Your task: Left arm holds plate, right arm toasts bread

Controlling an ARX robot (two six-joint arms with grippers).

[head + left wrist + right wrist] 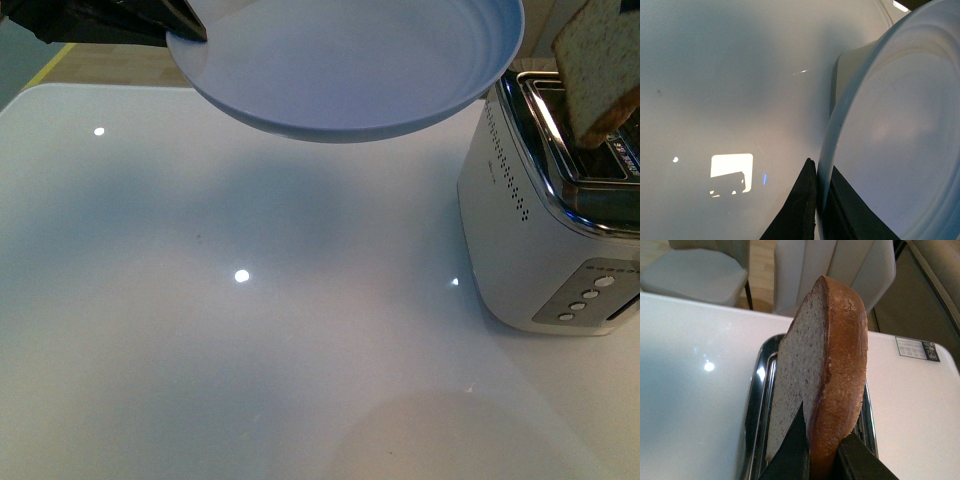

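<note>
My left gripper (185, 30) is a black wedge at the top left of the front view, shut on the rim of the pale blue-grey plate (350, 70), held in the air above the table. In the left wrist view its jaws (818, 195) pinch the plate rim (890, 140). The bread (595, 70), a brown wholemeal slice, hangs on edge above the toaster's slot (590, 165). My right gripper (822, 440) is shut on the bread (825, 365), jaws on its two faces; the gripper itself is out of the front view.
The white toaster (540, 240) with a chrome top and front buttons stands at the table's right side. The white glossy table (250, 330) spreads below the plate. Chairs (695, 270) stand beyond the table's far edge.
</note>
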